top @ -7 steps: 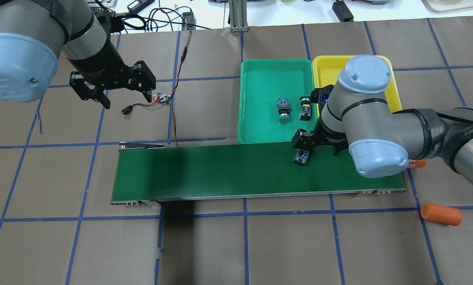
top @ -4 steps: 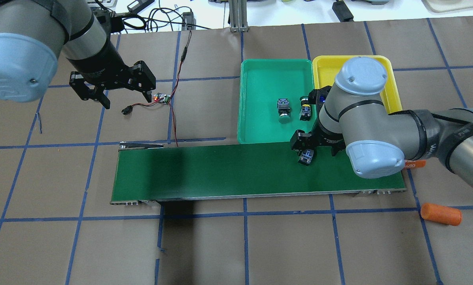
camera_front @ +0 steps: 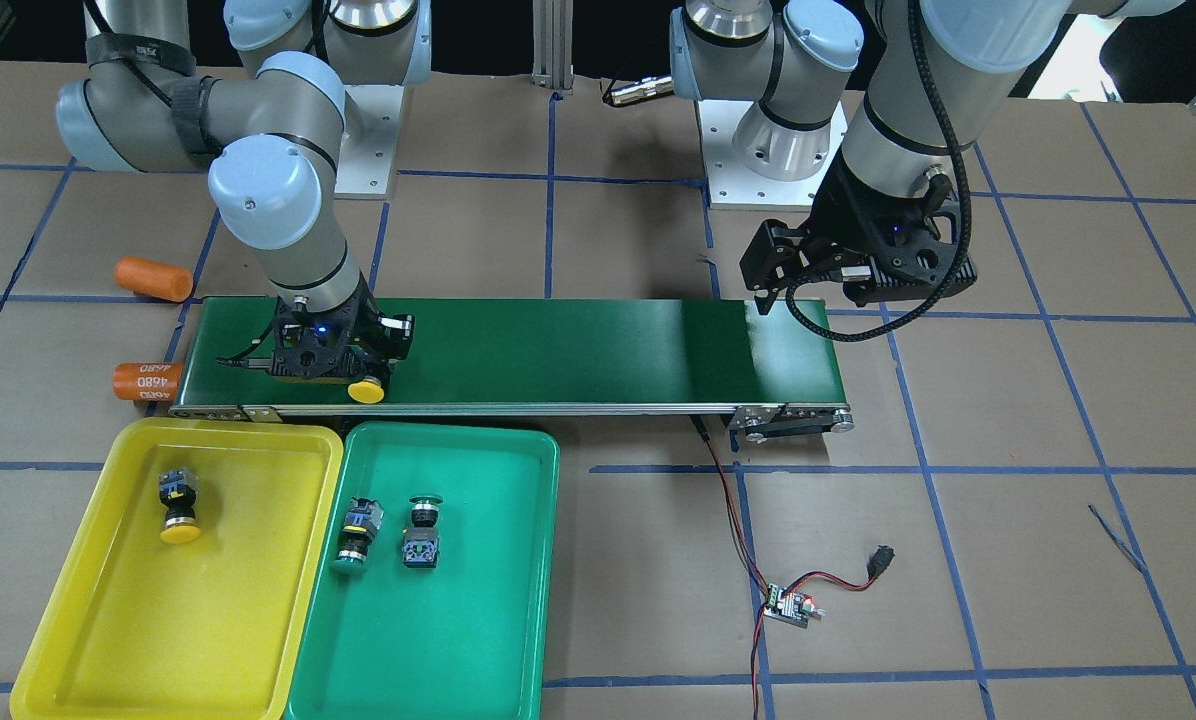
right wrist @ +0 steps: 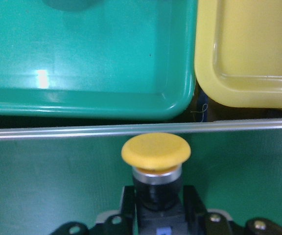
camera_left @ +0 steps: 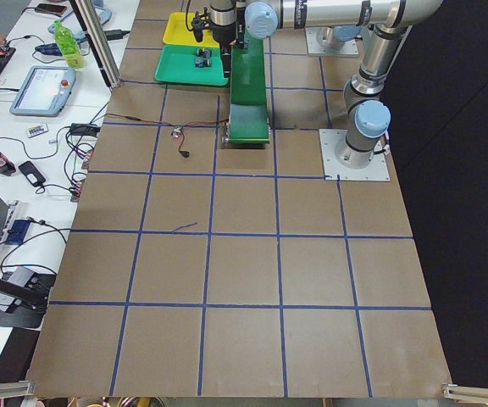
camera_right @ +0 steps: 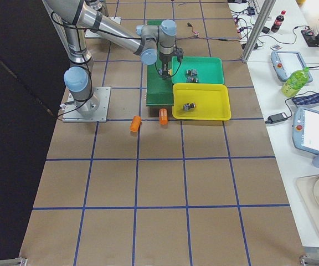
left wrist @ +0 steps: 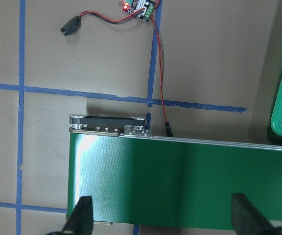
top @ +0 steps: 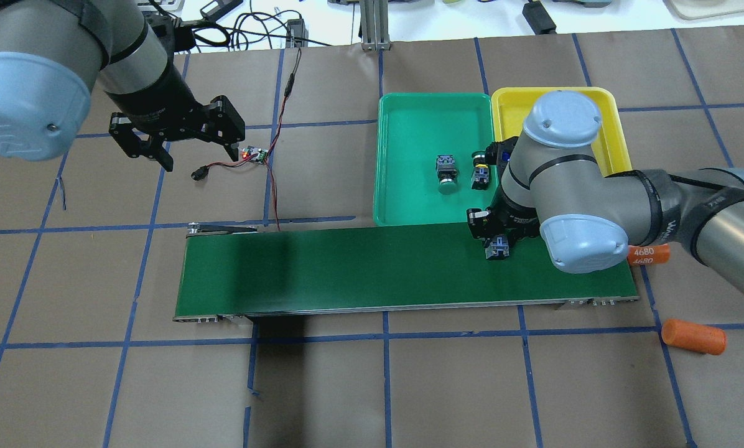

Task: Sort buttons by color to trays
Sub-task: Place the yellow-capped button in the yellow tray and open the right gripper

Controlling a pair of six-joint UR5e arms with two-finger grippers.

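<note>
My right gripper [top: 497, 241] is closing on a yellow button [right wrist: 155, 151] low over the conveyor belt [top: 347, 267], near the belt's edge beside the trays; its yellow cap [camera_front: 366, 391] points toward them. The yellow tray [camera_front: 68, 620] holds one yellow button [camera_front: 178, 505]. The green tray [camera_front: 458, 620] holds two green buttons [camera_front: 356, 540] [camera_front: 421, 530] lying on their sides. My left gripper [top: 199, 158] is open and empty, high above the table near the belt's other end, and it also shows in the left wrist view [left wrist: 163, 218].
A small circuit board [top: 255, 154] with red wires lies beside the belt, on the trays' side. Two orange cylinders [top: 693, 336] [top: 649, 254] lie off the belt's right end. Cables and devices sit past the table's far edge.
My right gripper's fingers have begun closing on the yellow button, which turned and shifted a little to the right on the belt. The left arm has not moved.
</note>
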